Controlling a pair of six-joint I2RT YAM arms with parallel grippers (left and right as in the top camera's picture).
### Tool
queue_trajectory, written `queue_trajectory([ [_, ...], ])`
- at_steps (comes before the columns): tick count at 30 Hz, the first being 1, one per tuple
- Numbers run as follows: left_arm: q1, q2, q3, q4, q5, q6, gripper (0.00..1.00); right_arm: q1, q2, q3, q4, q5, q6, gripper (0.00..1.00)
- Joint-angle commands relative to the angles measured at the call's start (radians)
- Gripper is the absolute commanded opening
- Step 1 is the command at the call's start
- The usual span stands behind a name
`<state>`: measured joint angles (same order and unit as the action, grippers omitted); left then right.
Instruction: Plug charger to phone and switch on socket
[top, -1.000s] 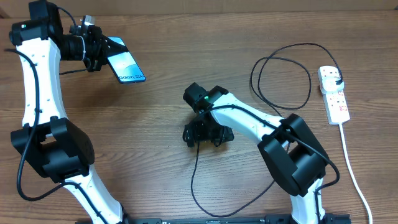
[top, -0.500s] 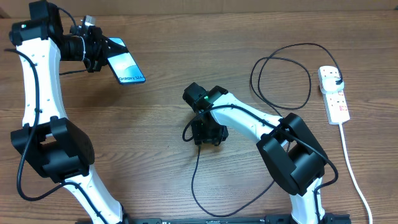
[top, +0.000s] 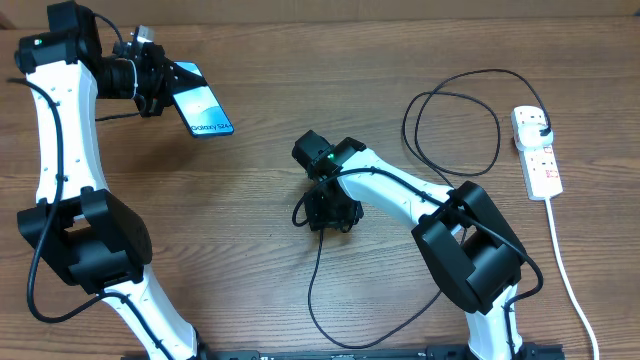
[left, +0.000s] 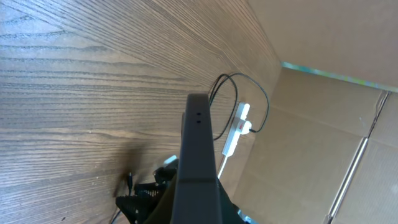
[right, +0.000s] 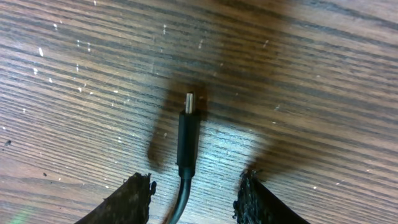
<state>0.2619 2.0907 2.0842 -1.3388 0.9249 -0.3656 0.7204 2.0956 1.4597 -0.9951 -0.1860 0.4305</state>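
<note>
Straddling the charger tip, the right gripper is sitting half-open; pinching it, then lifting toward the phone in the left gripper, likely follows.

This looks like a robotics lab test bench: a wood-grain table with a white-and-black left arm and right arm rising from its near edge, and plain cardboard panels walling its far side.
</note>
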Motion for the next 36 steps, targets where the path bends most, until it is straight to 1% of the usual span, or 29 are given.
queue_trajectory([
  [1,-0.006,-0.018,0.015,0.000,0.045,0.019,0.04,0.004,0.058,-0.005,0.019,-0.002,-0.015,0.44],
  [6,-0.006,-0.018,0.015,0.000,0.044,0.019,0.04,0.004,0.058,-0.005,0.027,0.004,-0.016,0.31],
  [14,-0.006,-0.018,0.015,0.001,0.044,0.019,0.04,0.004,0.058,-0.005,0.030,0.010,-0.020,0.20],
  [21,-0.007,-0.018,0.015,0.003,0.044,0.018,0.04,-0.016,0.058,-0.005,0.038,0.017,-0.033,0.04],
  [25,-0.007,-0.018,0.015,-0.008,0.045,0.018,0.04,-0.043,0.057,-0.005,0.038,0.012,-0.058,0.04],
  [30,-0.007,-0.018,0.015,-0.043,0.045,0.026,0.04,-0.091,0.036,0.010,0.001,-0.052,-0.129,0.04],
  [33,-0.008,-0.018,0.015,-0.045,0.064,0.028,0.04,-0.143,0.005,0.029,-0.023,-0.150,-0.200,0.04],
  [36,-0.011,-0.018,0.015,-0.032,0.130,0.030,0.04,-0.201,-0.036,0.042,-0.037,-0.287,-0.281,0.04],
])
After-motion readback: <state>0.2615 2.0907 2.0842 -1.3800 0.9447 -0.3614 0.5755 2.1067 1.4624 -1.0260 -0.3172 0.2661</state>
